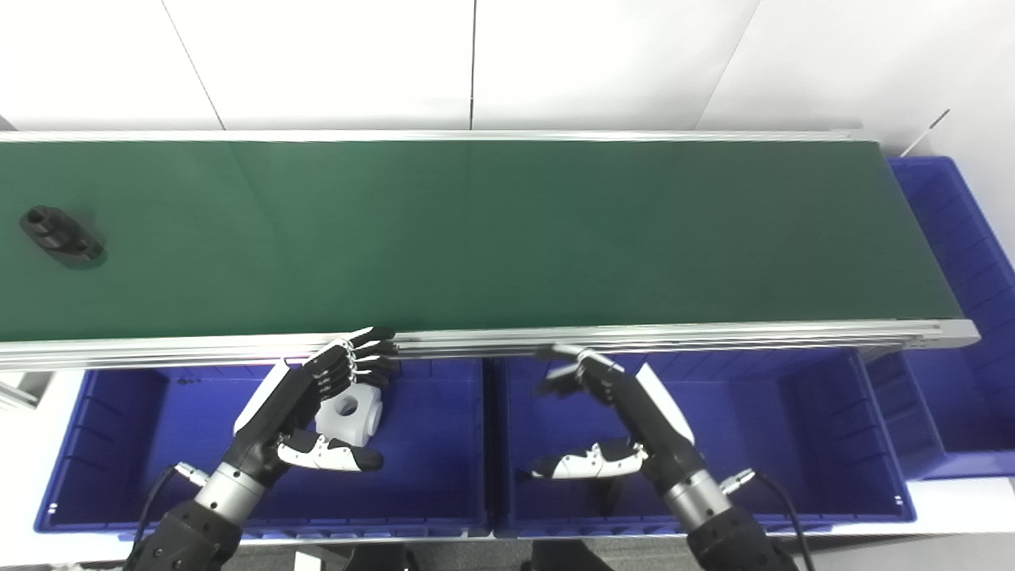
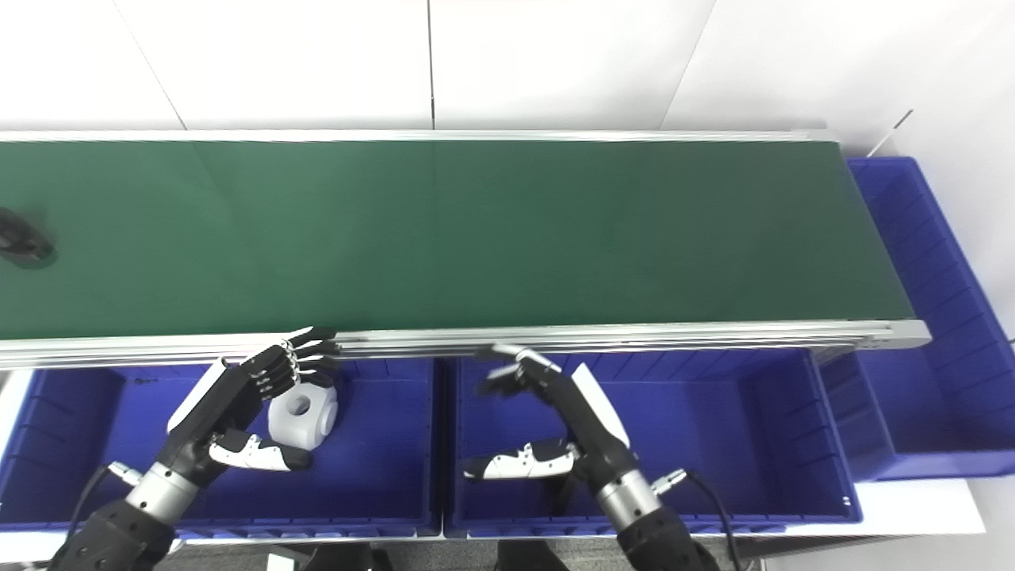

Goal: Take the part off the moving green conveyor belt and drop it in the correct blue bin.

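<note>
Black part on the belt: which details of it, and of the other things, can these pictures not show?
- Black part: small in the left eye view; cut by the left edge in the right eye view.
- White part: left hand covers one side.
- Right hand: fingertips blurred.
- Far-right bin: cut by the picture edge.

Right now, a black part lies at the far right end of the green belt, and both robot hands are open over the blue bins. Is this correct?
One detail is wrong: the black part lies at the far left end of the green belt, as the left eye view shows. The left robot hand and right robot hand are open over the blue bins.
</note>
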You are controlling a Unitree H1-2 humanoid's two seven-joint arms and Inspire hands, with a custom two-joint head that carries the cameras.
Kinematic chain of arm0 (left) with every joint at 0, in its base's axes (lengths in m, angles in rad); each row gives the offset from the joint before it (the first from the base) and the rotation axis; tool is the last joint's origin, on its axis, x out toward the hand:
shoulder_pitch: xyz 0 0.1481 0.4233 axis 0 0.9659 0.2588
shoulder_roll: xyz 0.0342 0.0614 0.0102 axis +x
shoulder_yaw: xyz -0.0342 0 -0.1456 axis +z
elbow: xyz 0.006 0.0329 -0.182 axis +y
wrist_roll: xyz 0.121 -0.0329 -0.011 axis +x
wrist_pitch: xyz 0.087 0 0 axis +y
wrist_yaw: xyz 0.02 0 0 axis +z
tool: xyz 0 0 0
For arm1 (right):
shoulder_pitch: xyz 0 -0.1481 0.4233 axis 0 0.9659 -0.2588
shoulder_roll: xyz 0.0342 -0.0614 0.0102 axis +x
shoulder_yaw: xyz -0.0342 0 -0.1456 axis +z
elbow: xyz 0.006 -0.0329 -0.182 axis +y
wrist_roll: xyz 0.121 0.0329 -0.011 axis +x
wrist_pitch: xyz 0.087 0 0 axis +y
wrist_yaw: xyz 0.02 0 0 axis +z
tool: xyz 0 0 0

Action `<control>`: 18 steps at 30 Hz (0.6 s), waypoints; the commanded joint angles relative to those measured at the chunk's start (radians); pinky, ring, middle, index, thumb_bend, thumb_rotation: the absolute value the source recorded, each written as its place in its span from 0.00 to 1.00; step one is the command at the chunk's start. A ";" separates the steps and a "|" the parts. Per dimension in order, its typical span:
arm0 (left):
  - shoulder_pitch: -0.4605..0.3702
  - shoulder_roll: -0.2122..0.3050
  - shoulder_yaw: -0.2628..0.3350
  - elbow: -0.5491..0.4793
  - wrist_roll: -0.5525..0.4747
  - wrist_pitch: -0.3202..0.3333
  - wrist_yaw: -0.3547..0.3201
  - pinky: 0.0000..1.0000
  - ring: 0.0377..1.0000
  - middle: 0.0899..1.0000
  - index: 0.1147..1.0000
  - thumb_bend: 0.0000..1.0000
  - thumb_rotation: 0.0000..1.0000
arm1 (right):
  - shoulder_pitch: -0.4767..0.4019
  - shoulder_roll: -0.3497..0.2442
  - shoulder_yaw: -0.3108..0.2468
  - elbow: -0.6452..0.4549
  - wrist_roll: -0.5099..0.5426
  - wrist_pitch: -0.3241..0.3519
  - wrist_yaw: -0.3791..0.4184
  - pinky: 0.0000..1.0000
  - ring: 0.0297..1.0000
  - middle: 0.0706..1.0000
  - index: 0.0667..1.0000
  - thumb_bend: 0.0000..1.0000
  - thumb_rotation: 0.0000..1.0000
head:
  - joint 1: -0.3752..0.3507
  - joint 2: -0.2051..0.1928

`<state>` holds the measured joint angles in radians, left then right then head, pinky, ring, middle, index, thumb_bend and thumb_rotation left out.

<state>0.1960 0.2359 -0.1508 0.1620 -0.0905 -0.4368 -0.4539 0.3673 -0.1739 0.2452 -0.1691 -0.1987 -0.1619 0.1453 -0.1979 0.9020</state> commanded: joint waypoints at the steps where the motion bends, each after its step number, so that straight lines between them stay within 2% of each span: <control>1: -0.006 0.004 0.001 -0.028 -0.006 -0.033 -0.007 0.67 0.74 0.78 0.81 0.93 0.33 | 0.005 0.009 -0.003 -0.025 -0.002 -0.026 -0.010 0.98 1.00 1.00 1.00 1.00 0.30 | 0.005 -0.002; 5: -0.003 -0.002 0.002 -0.028 0.003 -0.032 -0.006 0.68 0.74 0.79 0.81 0.94 0.33 | 0.010 0.003 -0.003 -0.032 0.001 -0.019 -0.001 0.96 1.00 1.00 1.00 1.00 0.29 | 0.024 -0.012; 9: 0.003 -0.010 -0.001 -0.026 0.016 -0.033 -0.002 0.67 0.74 0.79 0.81 0.94 0.32 | 0.019 -0.008 -0.001 -0.037 -0.008 -0.006 0.007 0.93 0.99 1.00 1.00 1.00 0.31 | 0.074 -0.032; 18: 0.015 -0.026 -0.024 -0.023 0.074 -0.033 0.036 0.73 0.77 0.80 0.81 0.95 0.32 | 0.029 -0.036 -0.011 -0.015 0.000 -0.029 0.014 0.91 0.98 1.00 1.00 1.00 0.32 | 0.160 -0.077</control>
<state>0.2162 0.2174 -0.1685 0.1609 -0.0151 -0.4369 -0.4282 0.3945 -0.2072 0.2409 -0.1697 -0.2079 -0.1618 0.1608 -0.0386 0.8239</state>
